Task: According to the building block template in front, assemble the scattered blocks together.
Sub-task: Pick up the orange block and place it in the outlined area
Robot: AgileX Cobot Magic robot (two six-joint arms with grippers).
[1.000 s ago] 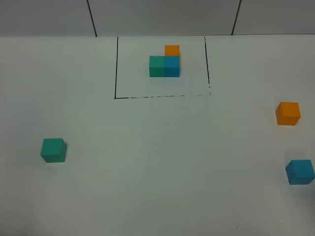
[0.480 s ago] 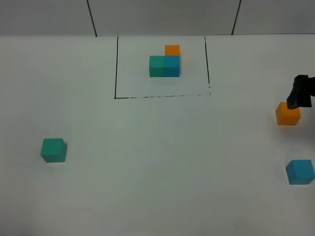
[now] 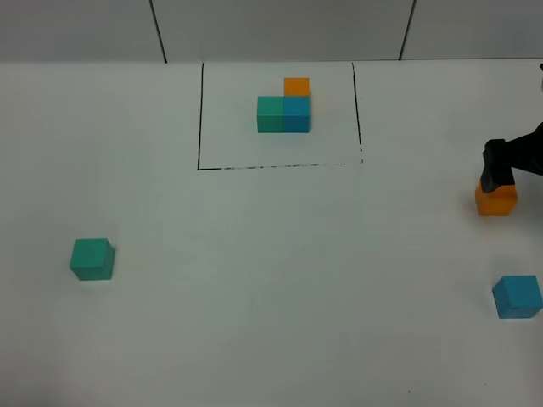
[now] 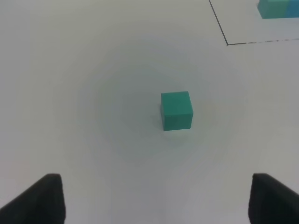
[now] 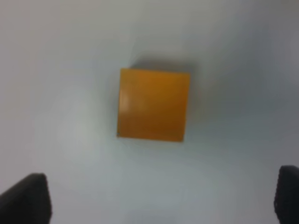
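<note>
The template [image 3: 283, 108], a joined teal, blue and orange L, sits inside the black drawn rectangle [image 3: 200, 127] at the back. A loose teal cube [image 3: 92, 259] lies at the left. The left wrist view shows this teal cube [image 4: 176, 110] ahead of my open left gripper [image 4: 154, 200], well apart from it. A loose orange cube [image 3: 496, 202] lies at the right edge, with my right gripper [image 3: 501, 168] hanging just over it. In the right wrist view the orange cube [image 5: 153, 104] lies beyond the open right gripper [image 5: 156, 200], not between its fingers. A loose blue cube [image 3: 517, 296] lies nearer the front right.
The white tabletop [image 3: 280, 280] runs between the loose cubes. A grey panelled wall [image 3: 280, 30] stands behind the table's back edge. A corner of the template [image 4: 278, 8] and the drawn line [image 4: 243, 43] show in the left wrist view.
My right gripper has come in from the right edge and moved left and down over the orange cube. No cube has moved.
</note>
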